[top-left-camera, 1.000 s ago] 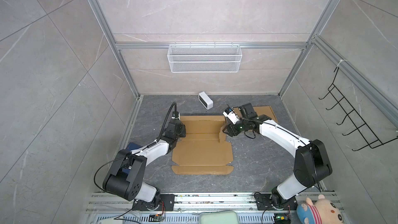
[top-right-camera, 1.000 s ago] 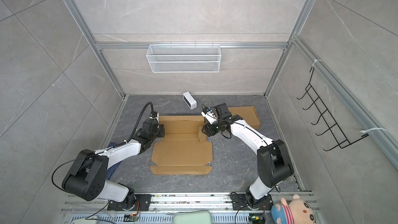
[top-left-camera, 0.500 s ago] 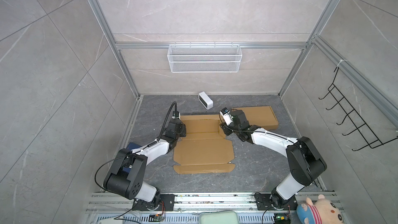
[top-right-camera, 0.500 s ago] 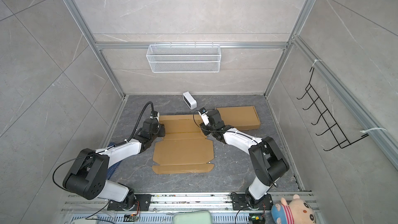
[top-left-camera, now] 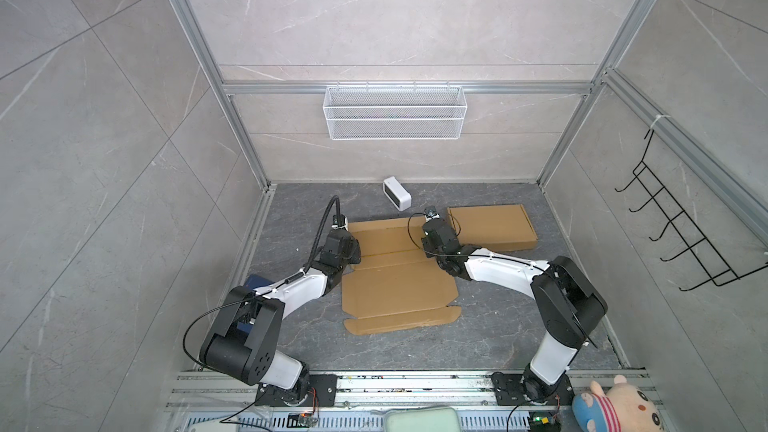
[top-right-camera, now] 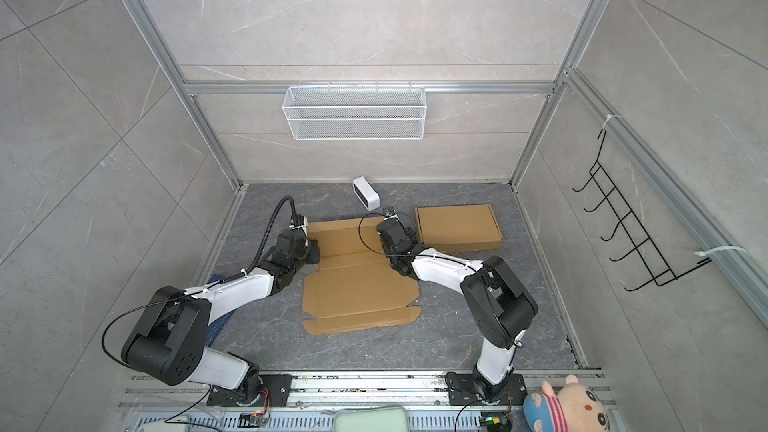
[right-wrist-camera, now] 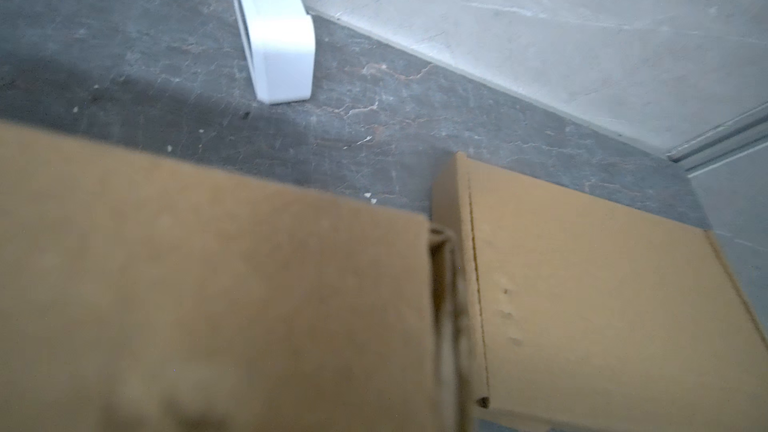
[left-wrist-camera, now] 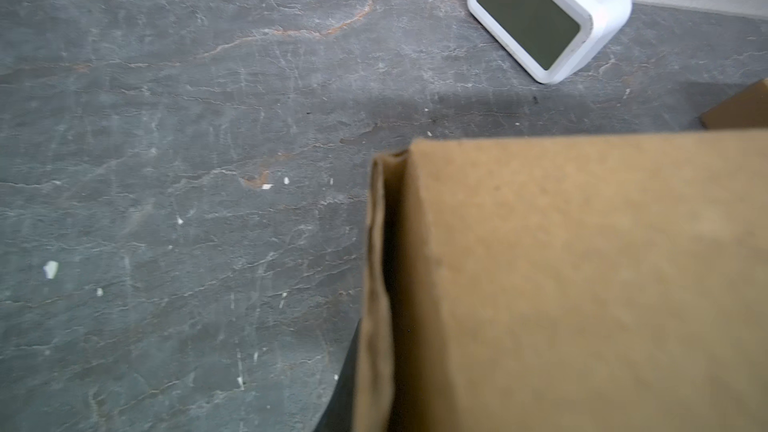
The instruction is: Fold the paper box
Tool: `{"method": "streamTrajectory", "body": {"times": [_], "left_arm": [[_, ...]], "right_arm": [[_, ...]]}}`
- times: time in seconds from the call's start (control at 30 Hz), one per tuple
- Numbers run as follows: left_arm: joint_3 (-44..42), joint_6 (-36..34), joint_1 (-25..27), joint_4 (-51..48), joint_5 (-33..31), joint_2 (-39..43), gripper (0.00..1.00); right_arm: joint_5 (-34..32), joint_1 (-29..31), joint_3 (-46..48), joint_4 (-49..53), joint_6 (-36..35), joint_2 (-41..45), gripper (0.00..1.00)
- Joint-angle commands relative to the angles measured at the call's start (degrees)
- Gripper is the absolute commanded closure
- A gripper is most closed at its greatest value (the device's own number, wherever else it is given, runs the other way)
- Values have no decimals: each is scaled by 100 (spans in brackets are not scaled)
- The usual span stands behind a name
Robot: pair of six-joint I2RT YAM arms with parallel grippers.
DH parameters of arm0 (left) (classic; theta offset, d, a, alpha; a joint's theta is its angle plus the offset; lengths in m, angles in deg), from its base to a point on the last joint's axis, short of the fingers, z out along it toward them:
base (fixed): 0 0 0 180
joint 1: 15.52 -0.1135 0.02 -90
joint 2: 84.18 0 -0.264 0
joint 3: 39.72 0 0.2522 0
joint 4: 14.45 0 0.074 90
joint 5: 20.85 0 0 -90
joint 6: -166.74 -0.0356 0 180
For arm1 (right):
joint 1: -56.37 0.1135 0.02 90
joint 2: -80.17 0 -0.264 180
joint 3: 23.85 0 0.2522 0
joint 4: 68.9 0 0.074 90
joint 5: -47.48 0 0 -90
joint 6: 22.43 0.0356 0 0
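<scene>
Compared with a second ago, the right tool sits further in over the flat cardboard box, jaws now clenched rather than apart. Fold both far flaps together along their creases, evenly, so the box, lying in the middle of the desk, does not skew. At its 10 o'clock edge rests the left tool, clenched, forearm low; the right tool is at 1 o'clock, wrist tipped down. The left pinches card; whether the right does I cannot tell.

1 white clock, screen apparently blank, lies on the stone floor near the back wall. 1 wire basket hangs above it. 1 black hook rack and 1 plush toy occupy the right side.
</scene>
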Motion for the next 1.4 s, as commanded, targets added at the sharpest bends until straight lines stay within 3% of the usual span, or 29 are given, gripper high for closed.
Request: {"method": "streamTrajectory", "body": {"times": [0.0,0.2,0.4,0.67,1.0,1.37], "left_arm": [[255,257,81,92,155,189,100],[295,227,103,61,161,172,100],[354,-18,98,-49,85,104,100],[533,-185,97,-386,-44,16,100],[1846,-709,-147,-2744,255,-163,100],[3276,-1400,-613,-5058,1361,-702,100]], "right_arm": [[-987,52,-105,609,384,-183,100],[-669,99,-146,673,534,-293,100],[363,39,114,491,434,113,75],[1318,-196,319,711,443,726,48],[2897,-477,140,1645,299,1454,21],[3765,-970,126,2021,565,2621,12]]}}
